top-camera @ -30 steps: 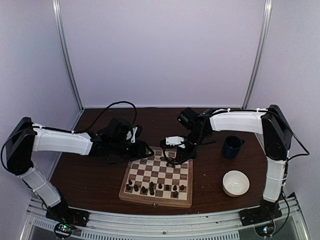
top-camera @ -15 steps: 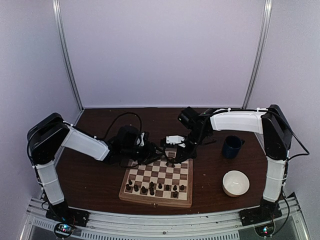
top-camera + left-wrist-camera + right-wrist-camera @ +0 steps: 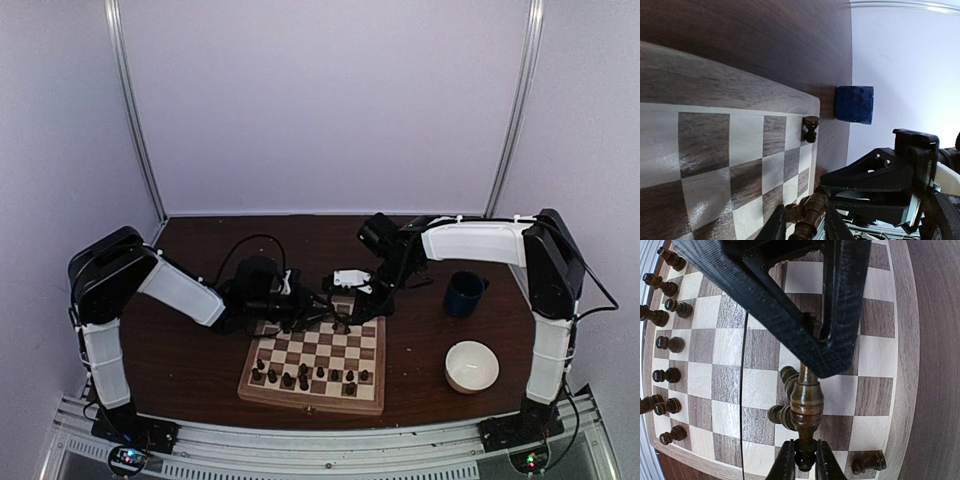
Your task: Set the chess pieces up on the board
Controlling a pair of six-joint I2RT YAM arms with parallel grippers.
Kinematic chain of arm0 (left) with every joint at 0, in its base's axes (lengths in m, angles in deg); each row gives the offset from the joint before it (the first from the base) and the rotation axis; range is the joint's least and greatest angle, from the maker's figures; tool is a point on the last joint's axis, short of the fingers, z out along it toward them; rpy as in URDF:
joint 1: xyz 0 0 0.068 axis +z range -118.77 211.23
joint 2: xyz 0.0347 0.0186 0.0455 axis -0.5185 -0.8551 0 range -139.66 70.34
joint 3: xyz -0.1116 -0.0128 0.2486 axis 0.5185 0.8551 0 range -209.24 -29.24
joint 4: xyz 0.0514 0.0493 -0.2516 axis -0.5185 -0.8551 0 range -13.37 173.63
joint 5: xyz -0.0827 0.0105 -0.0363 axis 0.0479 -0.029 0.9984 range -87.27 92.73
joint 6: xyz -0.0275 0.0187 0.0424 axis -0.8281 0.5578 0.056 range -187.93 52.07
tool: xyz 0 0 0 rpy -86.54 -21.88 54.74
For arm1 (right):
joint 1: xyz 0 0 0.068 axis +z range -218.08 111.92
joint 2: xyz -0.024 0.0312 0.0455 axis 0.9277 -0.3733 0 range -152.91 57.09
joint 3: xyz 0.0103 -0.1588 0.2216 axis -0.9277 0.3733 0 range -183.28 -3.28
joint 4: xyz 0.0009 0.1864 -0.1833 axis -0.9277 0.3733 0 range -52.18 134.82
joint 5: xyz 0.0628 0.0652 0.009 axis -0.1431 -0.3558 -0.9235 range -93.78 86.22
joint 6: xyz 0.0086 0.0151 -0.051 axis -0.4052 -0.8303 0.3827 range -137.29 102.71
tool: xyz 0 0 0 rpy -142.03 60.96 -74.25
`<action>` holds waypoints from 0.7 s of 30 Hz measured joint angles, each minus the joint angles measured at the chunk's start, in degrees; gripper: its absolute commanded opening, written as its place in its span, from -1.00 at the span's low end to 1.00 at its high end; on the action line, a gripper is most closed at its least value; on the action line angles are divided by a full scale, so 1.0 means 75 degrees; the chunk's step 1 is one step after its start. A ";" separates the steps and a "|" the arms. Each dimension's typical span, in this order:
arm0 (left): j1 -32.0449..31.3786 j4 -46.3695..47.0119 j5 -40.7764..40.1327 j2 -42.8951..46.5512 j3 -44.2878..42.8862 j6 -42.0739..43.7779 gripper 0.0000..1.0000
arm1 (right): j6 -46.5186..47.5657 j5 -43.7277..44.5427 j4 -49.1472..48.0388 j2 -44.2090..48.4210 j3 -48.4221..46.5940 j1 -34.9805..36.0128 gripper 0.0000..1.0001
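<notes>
The board [image 3: 310, 403] lies at the table's middle, with a row of dark chess pieces [image 3: 310, 376] along its near side. Both grippers meet over its far edge. My right gripper [image 3: 805, 455] is shut on the top knob of a tall chess piece [image 3: 805, 400] held above the squares. My left gripper [image 3: 802, 214] closely flanks that piece's [image 3: 810, 212] lower end; contact on both sides is unclear. Two pieces [image 3: 780, 414] lie under the held one, and another [image 3: 867, 461] lies near a far corner.
A dark blue cup [image 3: 463, 293] stands right of the board, also visible in the left wrist view [image 3: 854, 104]. A white bowl [image 3: 471, 366] sits nearer the front right. In the right wrist view, several pieces [image 3: 667, 345] line one board edge.
My left arm has swung in from the left to the board's far edge, and its jaws have narrowed around the piece. The right arm has held still.
</notes>
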 measured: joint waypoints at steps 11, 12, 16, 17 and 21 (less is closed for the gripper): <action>0.0000 0.0079 0.0052 0.0026 0.0076 -0.0169 -0.82 | -0.0029 -0.0009 -0.0006 0.0000 0.0000 -0.0032 -0.79; 0.0000 0.0076 0.0052 0.0047 0.0087 -0.0169 -0.84 | -0.0029 -0.0012 -0.0006 0.0000 0.0000 -0.0032 -0.79; 0.0000 -0.0192 0.0003 0.0210 0.0157 -0.0023 -0.92 | -0.0029 -0.0023 -0.0015 0.0000 0.0000 -0.0035 -0.79; 0.0000 -0.0364 -0.0029 0.0303 0.0154 0.0064 -0.93 | -0.0029 -0.0026 -0.0015 0.0000 0.0000 -0.0041 -0.79; 0.0000 -0.1061 -0.0117 0.0740 0.0122 0.0545 -0.95 | -0.0032 -0.0026 -0.0020 0.0000 0.0000 -0.0058 -0.79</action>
